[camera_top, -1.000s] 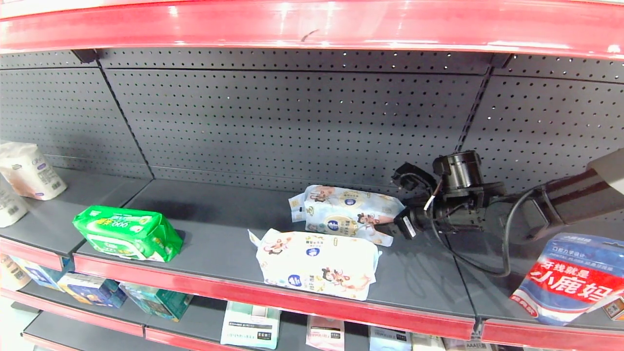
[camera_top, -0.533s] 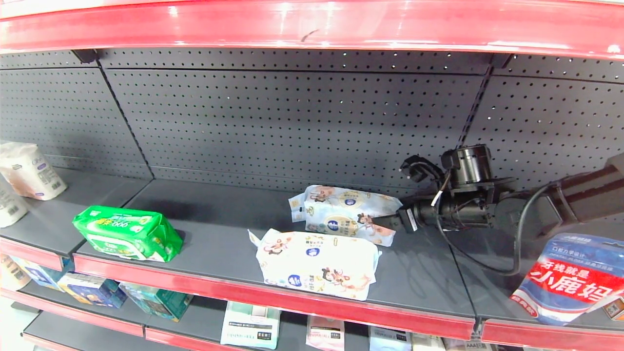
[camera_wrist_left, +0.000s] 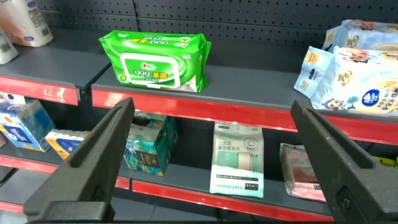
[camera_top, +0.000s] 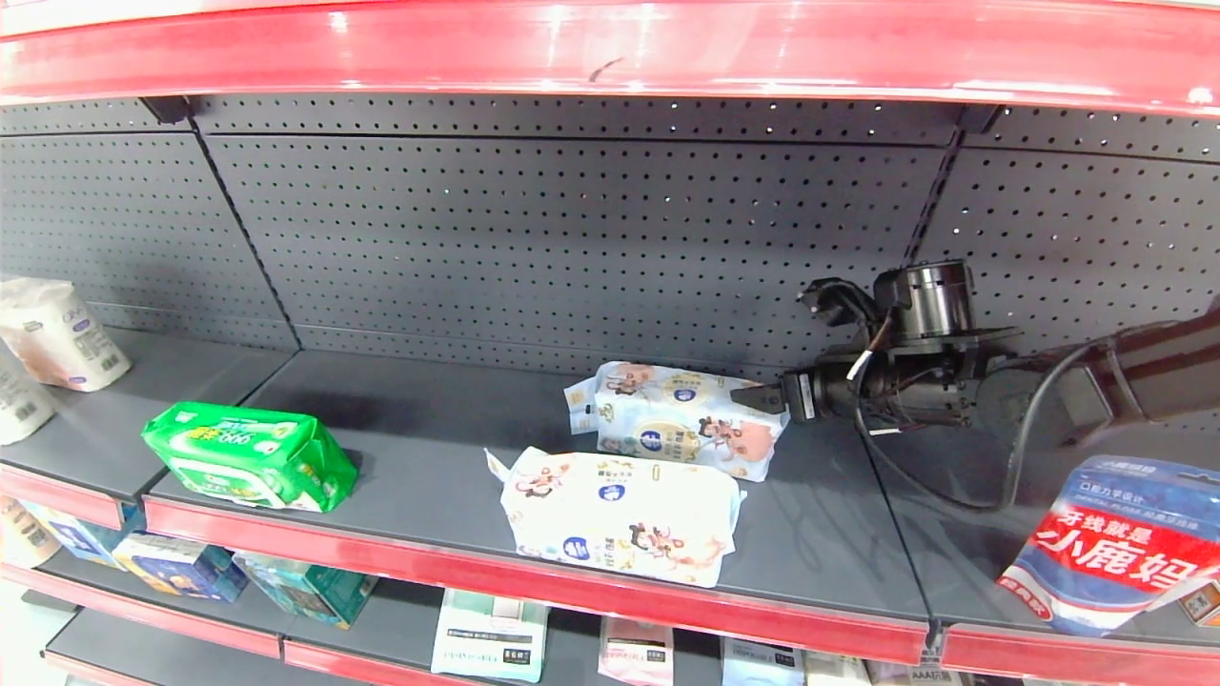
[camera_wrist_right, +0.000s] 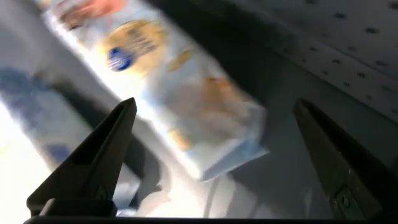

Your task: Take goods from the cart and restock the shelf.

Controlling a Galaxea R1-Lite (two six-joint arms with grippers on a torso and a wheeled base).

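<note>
Two soft plastic wipe packs with cartoon print are lying on the grey metal shelf [camera_top: 429, 429]: the far pack [camera_top: 667, 419] is sitting near the perforated back panel [camera_top: 572, 238], and the near pack [camera_top: 620, 514] is resting at the red front edge, the two just beside each other. One glossy green wipe pack [camera_top: 248, 455], brick-shaped, is lying well apart to the left. One flat blue-and-red pouch [camera_top: 1115, 543] is leaning at the right. Two pale wrapped packs [camera_top: 57, 333] are standing at the far left. The right end effector [camera_top: 758, 395] is hovering at the right end of the far pack, its fingers spread wide and gripping nothing. The left end effector [camera_wrist_left: 211, 106] is facing the shelf front, equally wide and empty. On the lower shelf, boxes [camera_wrist_left: 149, 140] and a white pouch [camera_wrist_left: 238, 158] are standing.
</note>
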